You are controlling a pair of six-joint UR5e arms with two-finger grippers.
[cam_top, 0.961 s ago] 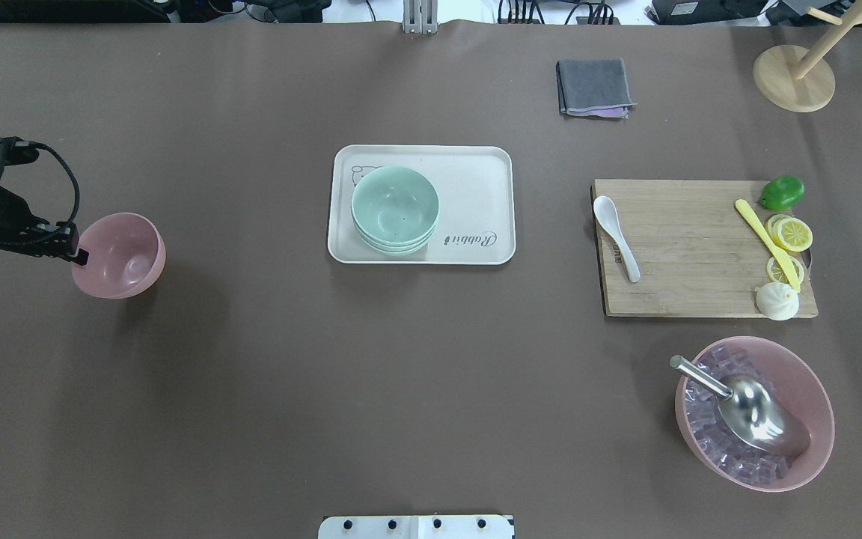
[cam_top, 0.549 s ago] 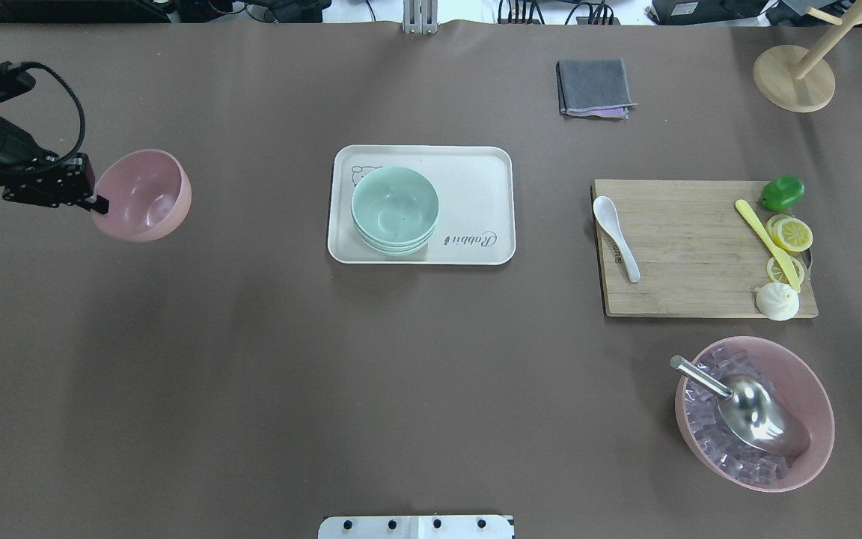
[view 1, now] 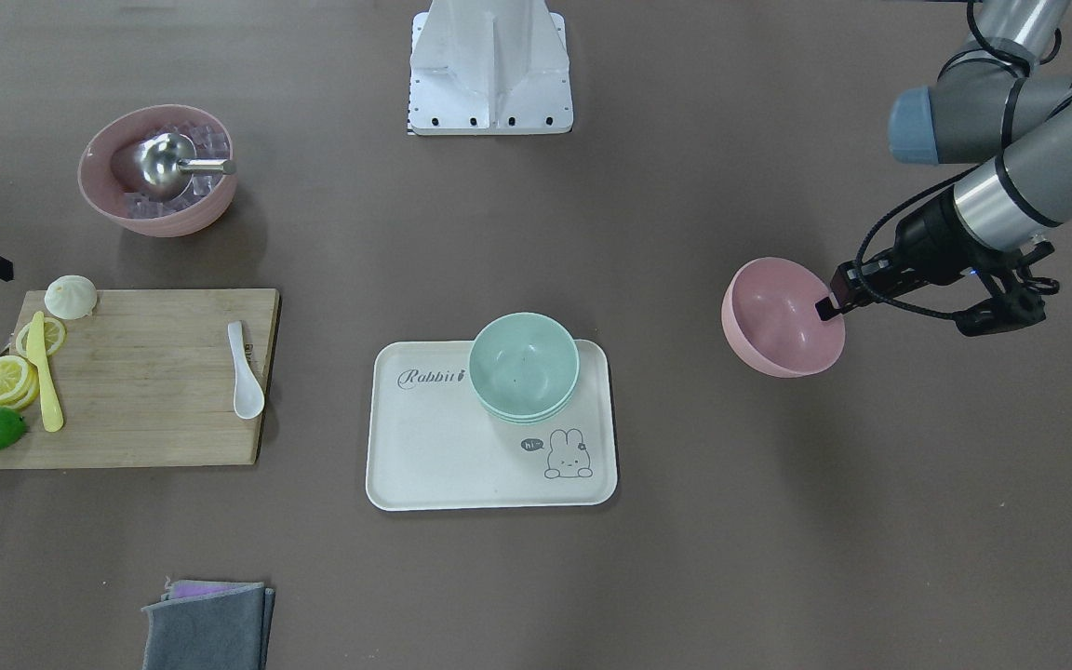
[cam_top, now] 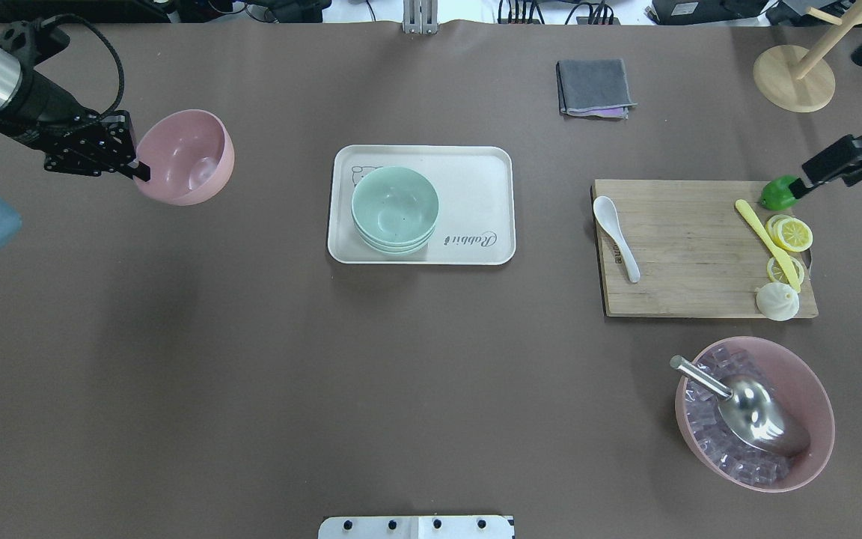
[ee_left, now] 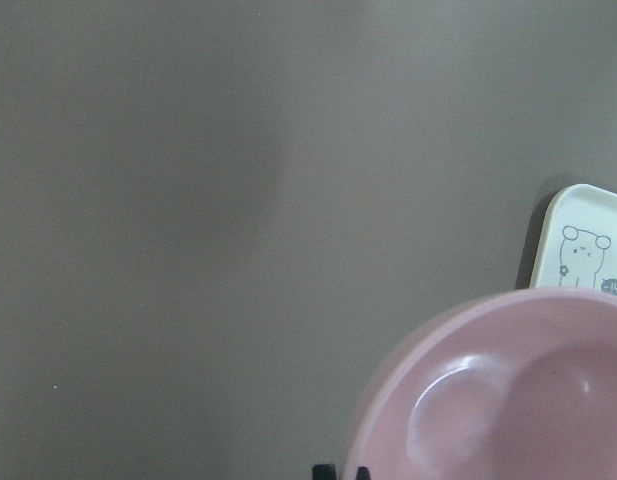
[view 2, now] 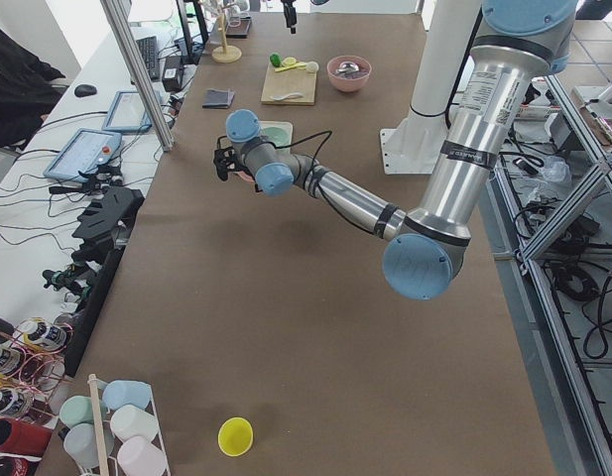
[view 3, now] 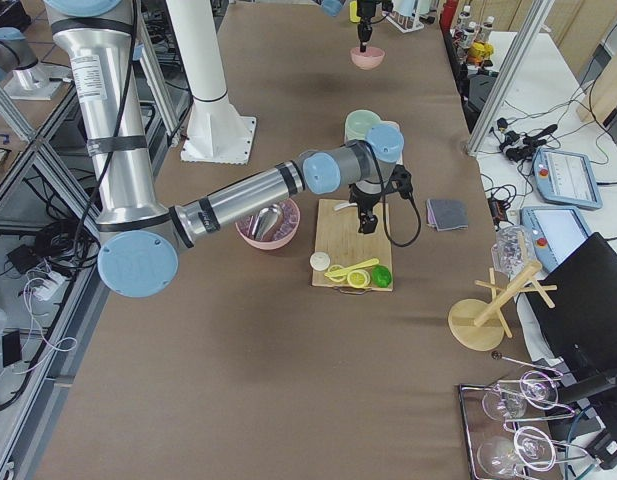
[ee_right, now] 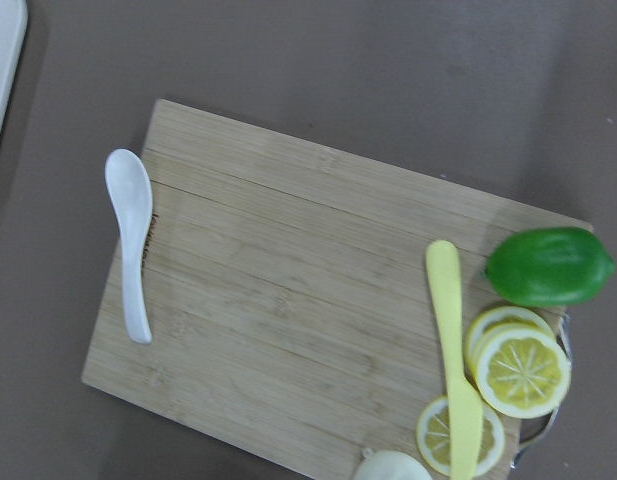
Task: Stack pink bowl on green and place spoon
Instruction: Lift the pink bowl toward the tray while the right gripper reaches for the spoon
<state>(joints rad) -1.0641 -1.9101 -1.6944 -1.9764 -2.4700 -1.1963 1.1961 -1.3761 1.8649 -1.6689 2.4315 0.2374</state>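
Observation:
My left gripper is shut on the near rim of the small pink bowl and holds it tilted above the table, left of the tray; the front view shows the gripper and the bowl too. The bowl fills the lower right of the left wrist view. The mint-green bowls sit nested on the white tray. The white spoon lies on the left side of the wooden board, also in the right wrist view. My right gripper hovers over the board's far right corner; I see it at the right edge of the top view.
A lime, lemon slices, a yellow knife and a white bun lie on the board's right side. A large pink bowl with metal scoop stands front right. A grey cloth and wooden stand are at the back.
My left gripper has lifted the pink bowl and carried it away from the robot and rightward, toward the tray. My right arm has come into the overhead view at the right edge.

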